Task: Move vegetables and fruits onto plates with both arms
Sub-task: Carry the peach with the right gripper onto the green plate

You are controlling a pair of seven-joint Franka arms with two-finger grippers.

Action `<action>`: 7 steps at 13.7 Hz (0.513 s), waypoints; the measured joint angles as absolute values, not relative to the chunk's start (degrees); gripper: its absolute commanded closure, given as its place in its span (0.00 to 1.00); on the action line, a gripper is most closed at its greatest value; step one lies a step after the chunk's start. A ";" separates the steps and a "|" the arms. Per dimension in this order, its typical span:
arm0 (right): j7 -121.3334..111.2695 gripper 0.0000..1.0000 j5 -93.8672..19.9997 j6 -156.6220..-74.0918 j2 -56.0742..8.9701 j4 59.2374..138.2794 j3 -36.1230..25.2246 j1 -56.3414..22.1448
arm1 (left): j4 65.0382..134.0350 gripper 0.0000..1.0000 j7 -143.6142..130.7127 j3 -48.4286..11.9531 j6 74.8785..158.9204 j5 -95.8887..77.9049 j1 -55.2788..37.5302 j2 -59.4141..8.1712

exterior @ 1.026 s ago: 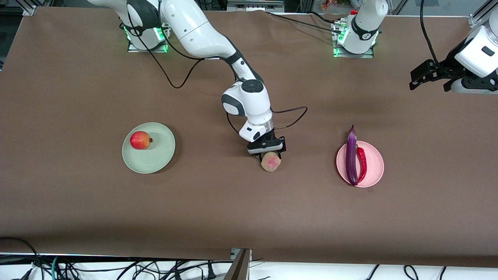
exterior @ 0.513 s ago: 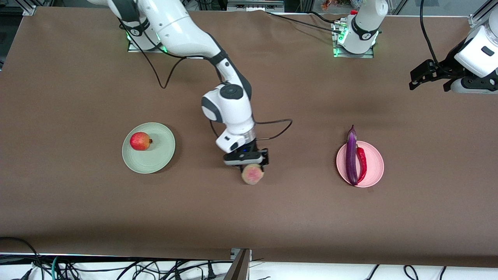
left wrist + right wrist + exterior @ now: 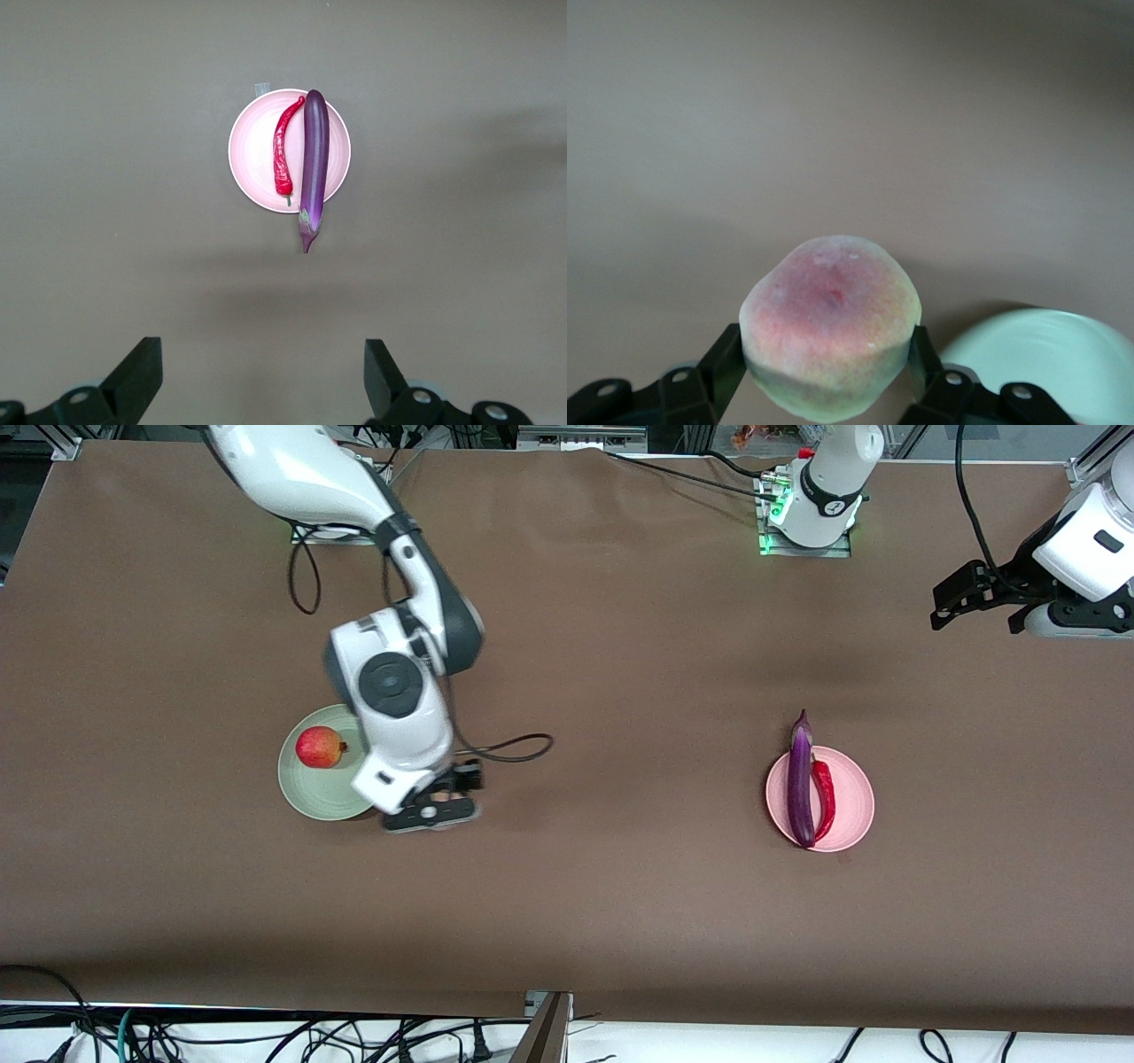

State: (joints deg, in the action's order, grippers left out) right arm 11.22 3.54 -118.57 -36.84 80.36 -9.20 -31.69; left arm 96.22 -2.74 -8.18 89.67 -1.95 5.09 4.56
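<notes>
My right gripper [image 3: 828, 359] is shut on the yellowish-pink peach [image 3: 830, 328], carried well above the brown table beside the pale green plate [image 3: 1045, 354]. In the front view the right gripper [image 3: 434, 808] hangs at the rim of the green plate [image 3: 323, 793] and the peach is hidden under it. A red pomegranate [image 3: 319, 746] lies on that plate. The pink plate [image 3: 855, 797] holds the purple eggplant [image 3: 800, 779] and the red chili [image 3: 826, 797]. My left gripper [image 3: 966, 598] waits open, high over the left arm's end of the table, with nothing between its fingers [image 3: 142, 372].
The left wrist view looks down on the pink plate [image 3: 252, 150] with the eggplant [image 3: 314, 159] and chili [image 3: 283, 150]. The right arm's black cable [image 3: 505, 748] trails over the table beside the hand. Cables lie along the table's nearest edge.
The right arm has swung the peach from the table's middle toward the green plate. The left arm has not moved.
</notes>
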 measured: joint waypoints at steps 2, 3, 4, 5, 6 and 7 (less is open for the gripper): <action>4.22 0.91 3.37 -119.46 -33.38 88.17 -13.73 -30.47 | 96.22 0.00 -2.74 -8.20 89.67 -1.95 5.09 4.56; 1.76 0.90 3.02 -121.94 -31.93 92.96 -15.92 -30.26 | 96.22 0.00 -2.74 -8.20 89.67 -1.95 5.09 4.56; 0.47 0.85 2.44 -125.01 -30.79 97.71 -17.50 -30.03 | 96.22 0.00 -2.74 -8.21 89.67 -1.95 5.09 4.56; -0.15 0.82 1.11 -127.62 -29.89 102.06 -18.29 -29.73 | 96.22 0.00 -2.74 -8.21 89.67 -1.95 5.09 4.56; -0.23 0.82 -0.92 -129.21 -29.28 105.44 -18.42 -29.54 | 96.22 0.00 -2.74 -8.21 89.67 -1.95 5.09 4.56; -0.23 0.82 -3.18 -130.08 -29.01 107.61 -18.36 -29.63 | 96.22 0.00 -2.74 -8.21 89.67 -1.95 5.09 4.56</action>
State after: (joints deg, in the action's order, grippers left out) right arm -0.23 -3.18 -130.08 -29.01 107.61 -18.36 -29.63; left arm 96.22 -2.74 -8.21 89.67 -1.95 5.09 4.56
